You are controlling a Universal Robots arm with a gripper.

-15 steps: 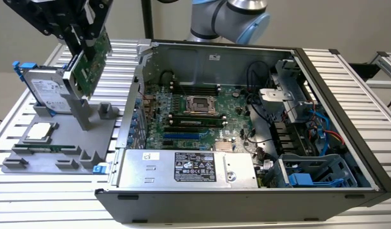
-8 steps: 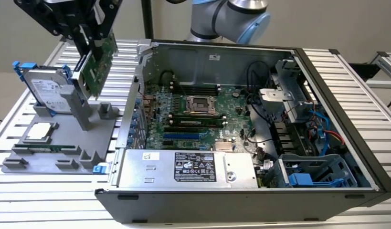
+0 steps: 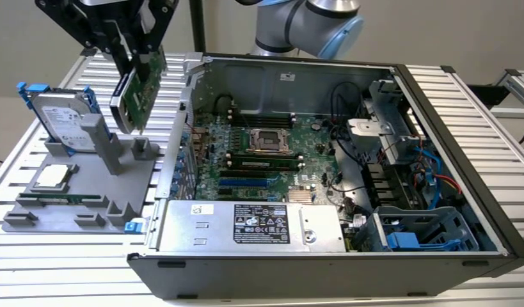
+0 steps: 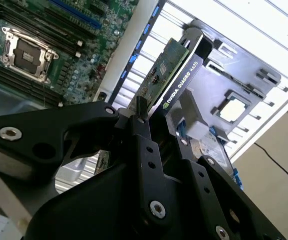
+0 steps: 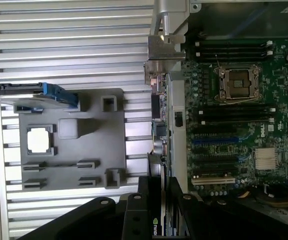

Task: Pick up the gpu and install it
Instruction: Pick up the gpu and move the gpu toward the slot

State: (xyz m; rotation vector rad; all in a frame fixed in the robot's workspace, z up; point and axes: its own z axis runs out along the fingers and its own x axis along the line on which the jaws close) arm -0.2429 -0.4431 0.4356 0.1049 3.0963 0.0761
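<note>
The gpu (image 3: 135,89), a green board with a black shroud, hangs tilted in the air above the grey holder (image 3: 82,185), at the exterior view's left of the open computer case (image 3: 330,268). My gripper (image 3: 138,61) is shut on its upper part. In the second wrist view the gripper (image 4: 159,117) clamps the gpu (image 4: 176,70) between black fingers (image 4: 142,135). The first wrist view shows the gpu (image 5: 160,222) edge-on in the gripper (image 5: 162,189), just outside the case wall. The motherboard (image 3: 262,150) with its blue slot (image 3: 244,182) lies in the case.
On the grey holder stand a silver hard drive with blue rails (image 3: 61,118), a processor chip (image 3: 55,178) and a thin RAM stick (image 3: 61,198). The case's left wall (image 3: 180,128) stands between the gpu and the motherboard. A power supply (image 3: 244,227) sits at the case front.
</note>
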